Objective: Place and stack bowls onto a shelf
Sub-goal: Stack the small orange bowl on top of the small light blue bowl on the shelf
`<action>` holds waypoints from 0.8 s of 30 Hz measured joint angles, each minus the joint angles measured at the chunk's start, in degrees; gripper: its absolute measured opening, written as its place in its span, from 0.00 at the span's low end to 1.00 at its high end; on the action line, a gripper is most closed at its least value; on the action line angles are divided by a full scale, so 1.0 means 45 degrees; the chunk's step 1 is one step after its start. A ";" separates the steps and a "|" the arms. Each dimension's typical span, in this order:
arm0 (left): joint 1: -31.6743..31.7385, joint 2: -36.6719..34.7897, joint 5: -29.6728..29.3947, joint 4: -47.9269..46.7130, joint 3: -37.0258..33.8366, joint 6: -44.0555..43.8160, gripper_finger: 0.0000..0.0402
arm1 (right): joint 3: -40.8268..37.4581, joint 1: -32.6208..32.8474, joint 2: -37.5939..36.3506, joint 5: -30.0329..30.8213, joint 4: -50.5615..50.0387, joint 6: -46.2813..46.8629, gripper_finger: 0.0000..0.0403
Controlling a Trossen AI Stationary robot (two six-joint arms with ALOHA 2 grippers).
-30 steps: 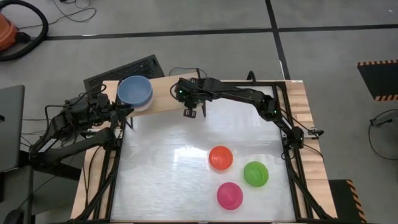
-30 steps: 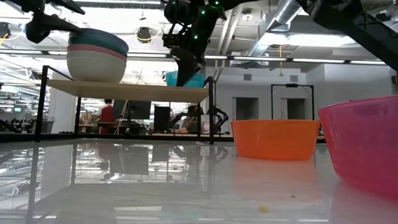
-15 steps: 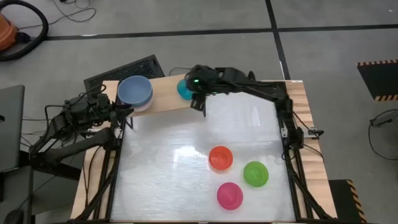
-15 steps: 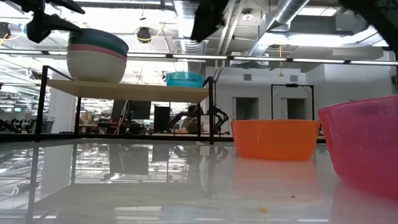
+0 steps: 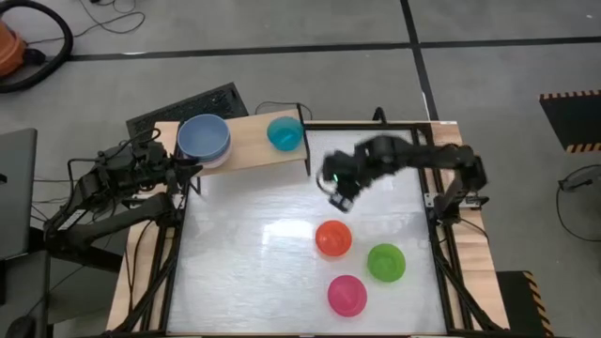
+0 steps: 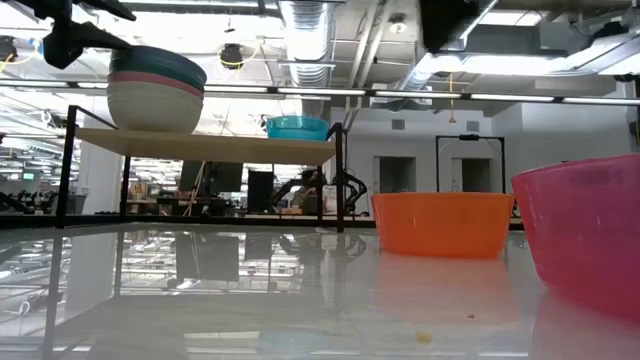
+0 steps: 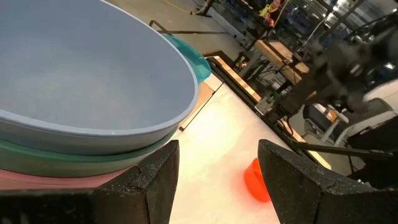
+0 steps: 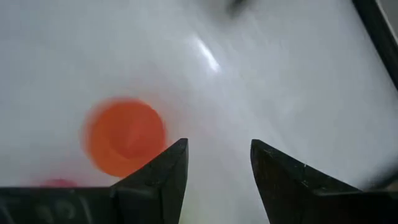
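The light-wood shelf [image 5: 249, 145] stands along the table's far-left edge. On its left end rests a stack of large bowls [image 5: 204, 138] [image 6: 155, 90], light blue on top, then green, pink and white. A small cyan bowl [image 5: 285, 133] [image 6: 297, 127] sits upright on the shelf's right end. The red bowl [image 5: 332, 238] [image 8: 124, 137], lime green bowl [image 5: 386, 262] and magenta bowl [image 5: 346, 295] stand on the white tabletop. My right gripper [image 5: 336, 195] [image 8: 219, 177] hovers open above the table, between the shelf and the red bowl. My left gripper [image 7: 217, 180] waits open beside the stack.
Black shelf legs [image 6: 340, 180] stand at the shelf's right end. Wooden side rails [image 5: 460, 188] border the tabletop. The bare white surface [image 5: 244, 263] spreads left of the three small bowls. In the low view the magenta bowl [image 6: 585, 230] is closest, with the red one [image 6: 443, 223] behind it.
My right gripper has left the cyan bowl resting on the shelf's right end, risen, and swung away toward the table's near right, ending above the red bowl's far side. The cyan bowl stays upright where it was set.
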 joint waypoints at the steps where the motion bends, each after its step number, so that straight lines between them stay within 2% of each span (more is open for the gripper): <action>1: 0.0000 0.0000 -0.0009 0.0004 0.0000 0.0000 0.51 | -0.0872 0.0319 -0.0281 0.0016 0.0186 0.0683 0.49; 6: 0.0000 0.0000 -0.0014 -0.0039 0.0005 -0.0002 0.51 | -0.4916 0.1712 -0.1678 -0.0603 0.2583 0.3414 0.49; 11: 0.0000 0.0000 -0.0014 -0.0039 0.0005 -0.0015 0.51 | -0.7451 0.2428 -0.1908 -0.0745 0.5179 0.5034 0.49; 16: 0.0000 0.0000 -0.0014 -0.0108 0.0005 -0.0107 0.51 | -0.8686 0.2576 -0.1496 -0.0948 0.7162 0.5290 0.49; 24: -0.0005 0.0000 -0.0019 -0.0430 0.0005 -0.0562 0.51 | -0.8957 0.2566 0.0384 -0.1694 0.8442 0.4542 0.49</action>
